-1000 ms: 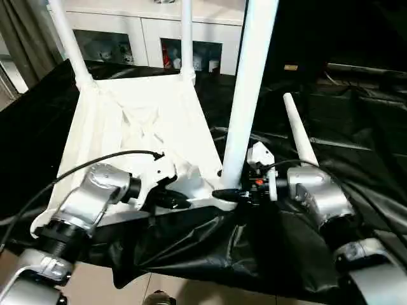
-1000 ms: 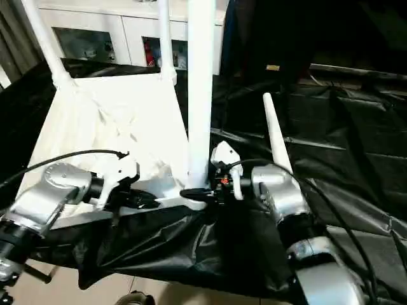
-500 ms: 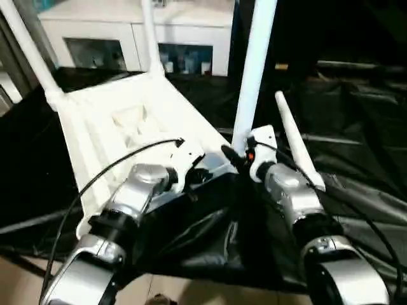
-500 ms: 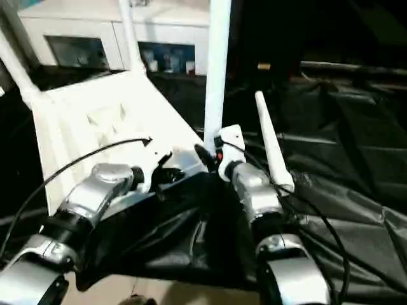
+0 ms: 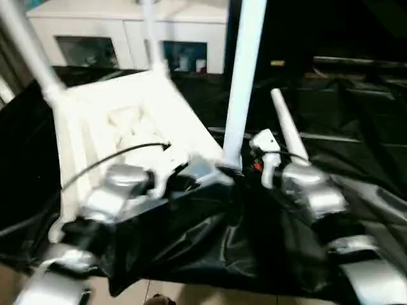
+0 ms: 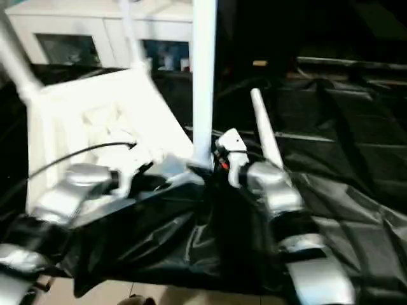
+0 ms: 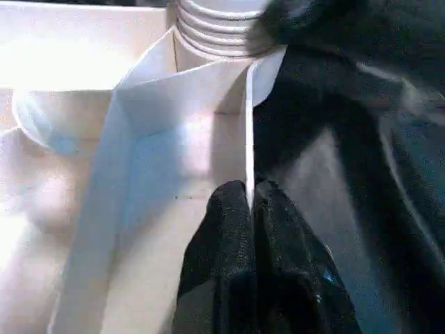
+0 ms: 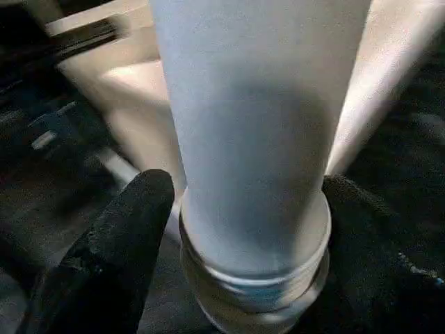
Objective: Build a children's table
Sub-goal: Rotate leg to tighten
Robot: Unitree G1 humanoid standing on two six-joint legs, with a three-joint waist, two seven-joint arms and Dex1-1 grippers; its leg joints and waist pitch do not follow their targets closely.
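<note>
The children's table lies upside down on black sheeting, its ribbed white underside (image 5: 121,121) facing up. Two legs (image 5: 28,44) stand in the far corners. A third leg (image 5: 240,82) stands in the near right corner socket. A loose leg (image 5: 287,130) lies on the sheeting to the right. My left gripper (image 7: 248,198) is shut on the thin near rim of the top (image 7: 247,125), just left of that socket. My right gripper (image 8: 243,188) is closed on the third leg. Its fingers (image 8: 118,236) stand close on either side of the third leg's ringed base (image 8: 257,278).
Crumpled black sheeting (image 5: 356,140) covers the work surface and hangs over its near edge, with floor (image 5: 191,295) below. A white glass-door cabinet (image 5: 127,32) stands behind. A black cable (image 5: 108,162) runs over my left forearm.
The view has shifted and tilted. The table top looks turned, with its near right corner a little farther from me. My grippers stay at the rim and the leg's base.
</note>
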